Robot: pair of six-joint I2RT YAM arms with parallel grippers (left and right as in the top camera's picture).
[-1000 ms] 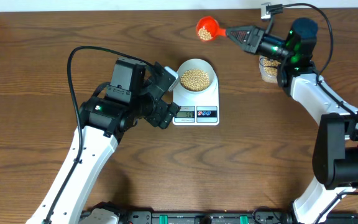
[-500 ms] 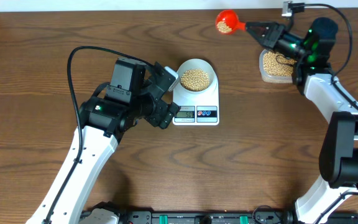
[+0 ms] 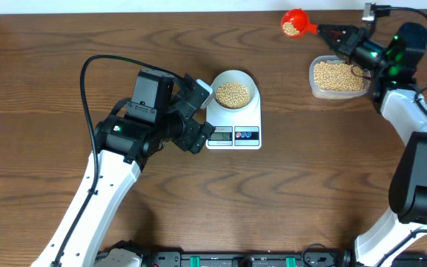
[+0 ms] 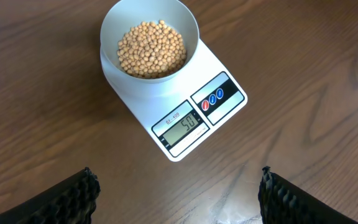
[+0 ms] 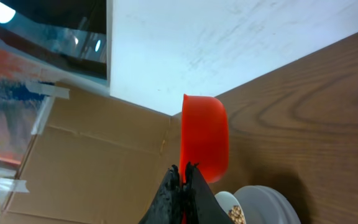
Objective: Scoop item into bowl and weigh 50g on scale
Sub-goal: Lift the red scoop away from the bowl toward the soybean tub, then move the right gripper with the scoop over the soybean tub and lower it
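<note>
The pale bowl (image 3: 233,90) holds tan beans (image 3: 233,93) and sits on the white scale (image 3: 236,126). In the left wrist view the bowl (image 4: 149,43) is on the scale (image 4: 185,118), whose display (image 4: 182,126) reads 50. My left gripper (image 4: 179,199) is open and empty, just left of the scale in the overhead view (image 3: 199,111). My right gripper (image 3: 337,35) is shut on the handle of a red scoop (image 3: 296,23) with a few beans in it, held at the table's far edge, left of the clear tub. The scoop (image 5: 204,137) also shows in the right wrist view.
A clear plastic tub (image 3: 338,76) full of beans stands at the back right, under my right arm. A white wall (image 5: 229,37) lies beyond the table's far edge and a cardboard box beyond its left edge.
My right gripper has carried the red scoop to the right, from above the bowl's right side toward the tub. The left arm, bowl and scale have not moved.
</note>
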